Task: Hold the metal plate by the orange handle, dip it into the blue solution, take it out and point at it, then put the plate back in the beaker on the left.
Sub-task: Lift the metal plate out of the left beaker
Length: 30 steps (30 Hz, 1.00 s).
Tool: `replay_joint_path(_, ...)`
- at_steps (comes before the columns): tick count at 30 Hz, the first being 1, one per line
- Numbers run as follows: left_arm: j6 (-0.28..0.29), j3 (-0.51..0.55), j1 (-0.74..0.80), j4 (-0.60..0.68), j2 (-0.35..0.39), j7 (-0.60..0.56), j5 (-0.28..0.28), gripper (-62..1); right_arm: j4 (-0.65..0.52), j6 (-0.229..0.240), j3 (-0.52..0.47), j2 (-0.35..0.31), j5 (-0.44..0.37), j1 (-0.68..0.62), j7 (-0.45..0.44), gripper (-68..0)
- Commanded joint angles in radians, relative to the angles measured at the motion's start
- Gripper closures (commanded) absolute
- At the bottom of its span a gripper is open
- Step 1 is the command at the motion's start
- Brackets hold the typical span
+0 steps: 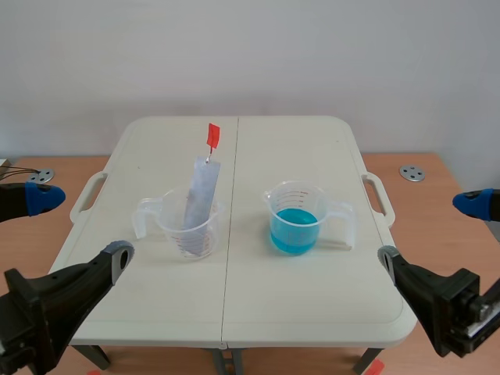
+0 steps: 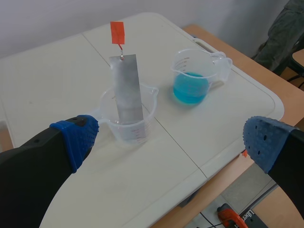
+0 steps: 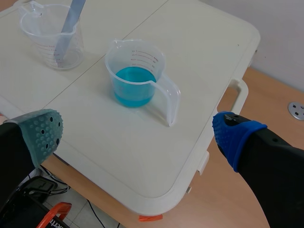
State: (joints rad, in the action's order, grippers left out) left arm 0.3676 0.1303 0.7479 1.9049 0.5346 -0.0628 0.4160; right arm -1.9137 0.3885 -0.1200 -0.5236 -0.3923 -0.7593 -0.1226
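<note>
The scene camera sits between the arms at 6 o'clock, facing 12 across the bench. Wrist cameras look down closer from 7 and 5 o'clock; all share the blue-solution beaker and plate beaker.

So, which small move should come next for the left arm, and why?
Probably raise the left gripper and bring it forward toward the orange handle. The gripper is open and holds nothing, well above the near edge of the table, while the plate stands untouched in the left beaker with the handle at its top.
</note>
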Motion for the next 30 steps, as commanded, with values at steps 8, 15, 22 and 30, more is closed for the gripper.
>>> replay_joint_path(8,0.002,-0.006,-0.003,0.005,-0.003,-0.014,0.007,-62.3,-0.011,0.0,-0.002,-0.007,0.005,0.009,0.004,-66.3)
replay_joint_path(15,0.002,-0.006,-0.003,0.005,-0.003,-0.014,0.007,-62.3,-0.011,0.0,-0.002,-0.007,0.005,0.009,0.004,-66.3)
replay_joint_path(22,0.002,-0.006,-0.003,0.005,-0.003,-0.015,0.007,-62.3,-0.011,0.0,0.004,-0.007,0.008,0.04,0.041,-66.3)
replay_joint_path(30,0.002,-0.006,-0.003,0.005,-0.002,-0.02,0.007,-62.3,-0.007,0.0,0.089,0.003,-0.004,0.227,0.212,-66.3)
